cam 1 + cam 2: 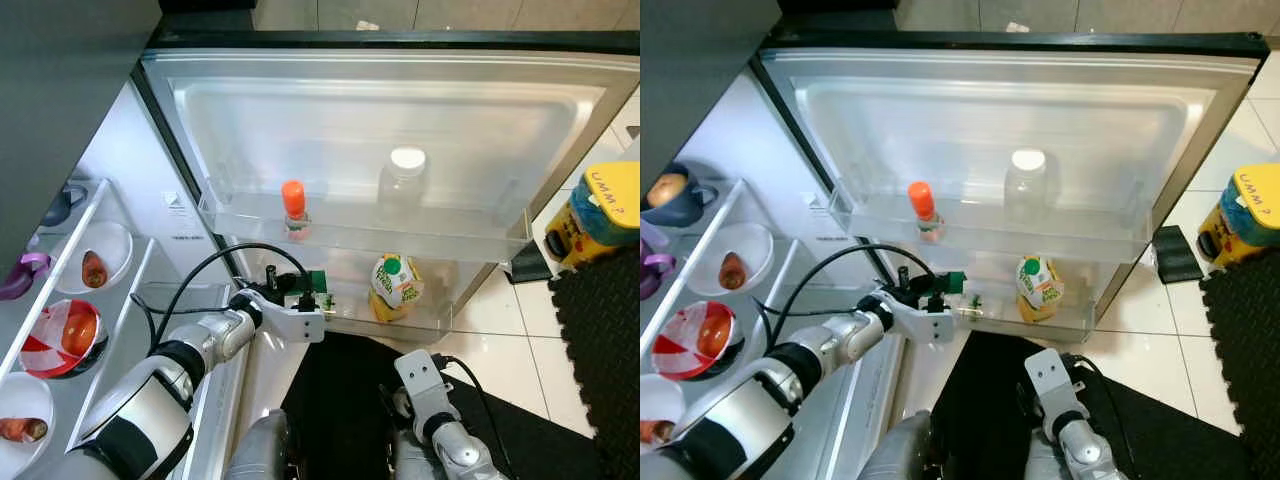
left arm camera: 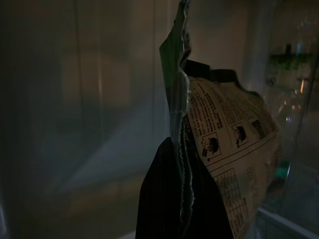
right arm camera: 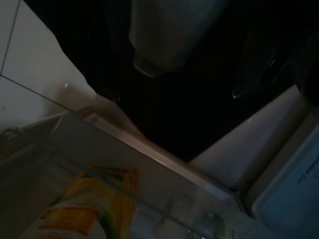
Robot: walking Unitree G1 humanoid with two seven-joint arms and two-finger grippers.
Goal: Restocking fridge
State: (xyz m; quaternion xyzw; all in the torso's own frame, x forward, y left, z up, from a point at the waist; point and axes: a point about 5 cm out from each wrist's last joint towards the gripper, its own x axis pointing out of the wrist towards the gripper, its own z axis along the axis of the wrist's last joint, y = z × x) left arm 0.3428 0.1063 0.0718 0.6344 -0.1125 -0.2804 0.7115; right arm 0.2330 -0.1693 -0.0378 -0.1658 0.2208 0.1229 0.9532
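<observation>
Holding: the left gripper (image 1: 305, 292) is clamping a small green-topped printed packet (image 1: 318, 281) and is reaching toward the lower door shelf (image 1: 435, 322); in the left wrist view the black fingers (image 2: 172, 199) are pressing together on the packet's crimped edge.
Packet position: it is hanging just at the near end of the lower door shelf, at about 9 o'clock from the yellow-green pouch (image 1: 391, 288), and I am judging it as not yet resting in the bin.
Right gripper: the right gripper (image 1: 418, 372) is idling low at 6 o'clock of the door, and I cannot tell whether its fingers are apart or together.
Risk, slipping: the grip is sitting on a thin seam only, so the soft packet is likely to swing or slide out if the arm is jolting.
Risk, snagging: the packet's loose body is in danger of catching on the clear shelf rail and folding outside it.
Risk, crowding: pushing too far toward 3 o'clock could be tipping the pouch over.
Counting, upper door shelf (image 1: 250, 222): one orange-capped bottle (image 1: 294, 207), one white-lidded clear jar (image 1: 404, 182).
Counting, lower door shelf: one pouch.
Counting, fridge interior at 9 o'clock: two white bowls (image 1: 113, 255) and one red-and-white bowl (image 1: 55, 338), each holding food.
</observation>
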